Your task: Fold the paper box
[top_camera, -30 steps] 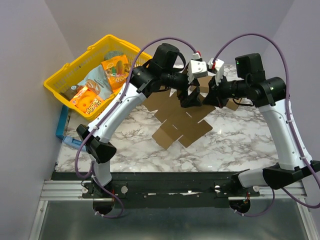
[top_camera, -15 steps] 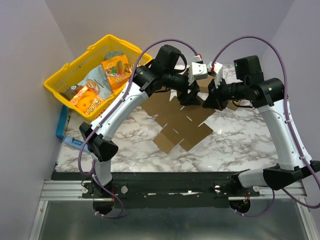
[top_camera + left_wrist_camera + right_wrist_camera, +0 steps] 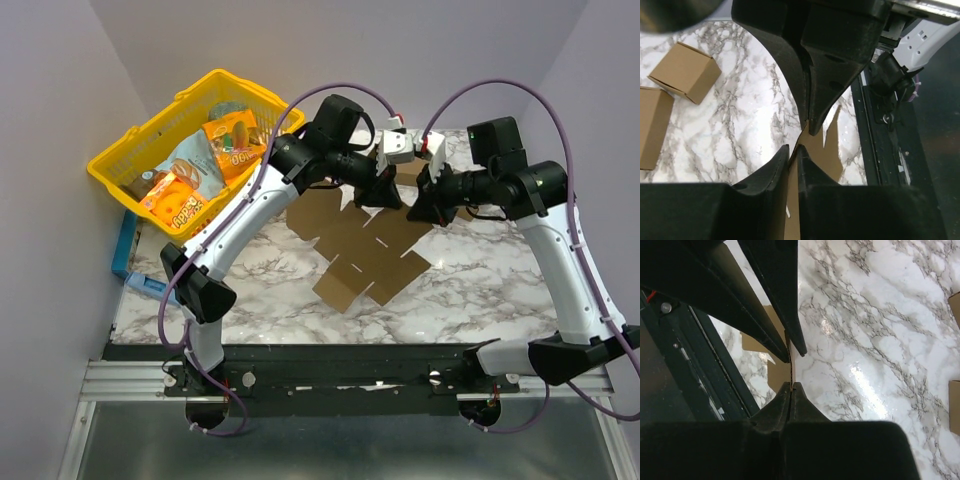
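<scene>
Paper box [image 3: 365, 255] pinched by left hand [image 3: 386, 196], right hand [image 3: 424, 210].

paper box [image 3: 365, 250]: brown die-cut sheet, unfolded, flaps splayed; lying diagonal; far edge raised

The left arm [image 3: 238, 212] and the right arm [image 3: 562, 262] are built alike: long links in smooth white shells, joined by bulky matte black joint housings with rounded ends. A purple cable [image 3: 300, 100] arches from the upper part of the left one, and a second purple cable [image 3: 520, 78] loops over the other. Each wrist carries a small white boxy camera housing [image 3: 396, 150] with a red spot on it. A tiny green light [image 3: 472, 131] shows on the right arm's upper black housing. The left gripper [image 3: 800, 140] and the right gripper [image 3: 792, 369] have matte black, wedge-shaped fingers [image 3: 835, 70] tapering to blunt tips.
</scene>
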Tool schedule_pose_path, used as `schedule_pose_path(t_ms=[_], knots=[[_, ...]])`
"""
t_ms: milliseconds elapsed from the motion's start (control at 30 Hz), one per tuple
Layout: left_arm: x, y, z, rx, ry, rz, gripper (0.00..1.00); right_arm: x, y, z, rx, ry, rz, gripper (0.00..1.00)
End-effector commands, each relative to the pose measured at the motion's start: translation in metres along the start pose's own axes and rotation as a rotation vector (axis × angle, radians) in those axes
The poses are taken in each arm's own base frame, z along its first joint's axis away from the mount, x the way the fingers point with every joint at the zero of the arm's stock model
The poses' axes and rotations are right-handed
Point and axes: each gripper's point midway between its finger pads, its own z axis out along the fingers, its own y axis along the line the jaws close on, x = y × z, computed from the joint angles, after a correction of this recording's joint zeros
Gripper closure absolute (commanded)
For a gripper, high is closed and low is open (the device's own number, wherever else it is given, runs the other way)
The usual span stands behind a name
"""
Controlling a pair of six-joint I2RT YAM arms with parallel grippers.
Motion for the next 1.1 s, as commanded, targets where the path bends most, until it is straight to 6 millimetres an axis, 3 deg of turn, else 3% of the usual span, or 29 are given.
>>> schedule_pose_path(t_ms=[0, 67, 133, 233, 267, 333, 367, 400, 567, 600, 667, 733, 800, 833, 1067], knots=[[0.018, -0.011, 0.003, 0.058, 0.029, -0.062, 0.90, -0.015, 0.005, -0.008, 0.005, -0.084, -0.063, 0.98], [0.016, -0.014, 0.002, 0.065, 0.024, -0.060, 0.95, -0.015, 0.001, -0.009, 0.035, -0.085, -0.063, 0.94], [0.016, -0.014, 0.000, 0.071, 0.015, -0.070, 1.00, -0.014, -0.004, -0.008, 0.058, -0.088, -0.068, 0.83], [0.012, -0.012, -0.008, 0.067, -0.017, -0.083, 1.00, -0.017, -0.011, -0.011, 0.114, -0.123, -0.090, 0.48], [0.009, -0.011, -0.012, 0.061, -0.032, -0.085, 1.00, -0.018, -0.012, -0.016, 0.140, -0.141, -0.100, 0.31], [0.008, -0.004, -0.015, 0.047, -0.065, -0.096, 1.00, -0.027, -0.020, -0.020, 0.196, -0.191, -0.117, 0.20], [0.002, 0.000, -0.027, 0.015, -0.093, -0.135, 1.00, -0.023, -0.029, -0.019, 0.240, -0.193, -0.085, 0.13], [0.002, 0.008, -0.027, -0.005, -0.124, -0.141, 1.00, -0.034, -0.034, -0.026, 0.280, -0.250, -0.103, 0.11], [-0.013, 0.025, -0.067, -0.144, -0.284, -0.215, 1.00, -0.034, -0.063, -0.043, 0.312, -0.414, 0.008, 0.07], [-0.007, 0.036, -0.074, -0.171, -0.328, -0.258, 1.00, -0.028, -0.071, -0.036, 0.297, -0.442, 0.018, 0.07], [-0.015, 0.037, -0.092, -0.224, -0.395, -0.279, 1.00, -0.020, -0.072, -0.028, 0.236, -0.480, 0.052, 0.07], [-0.007, 0.045, -0.102, -0.275, -0.426, -0.334, 1.00, -0.006, -0.076, -0.007, 0.175, -0.470, 0.082, 0.07], [-0.009, 0.047, -0.112, -0.328, -0.455, -0.335, 1.00, -0.008, -0.066, 0.003, 0.072, -0.502, 0.072, 0.10], [-0.008, 0.048, -0.117, -0.342, -0.471, -0.359, 1.00, 0.005, -0.067, 0.016, 0.049, -0.489, 0.105, 0.11], [-0.005, 0.046, -0.138, -0.365, -0.563, -0.424, 1.00, 0.024, -0.061, 0.038, -0.035, -0.513, 0.110, 0.13]])
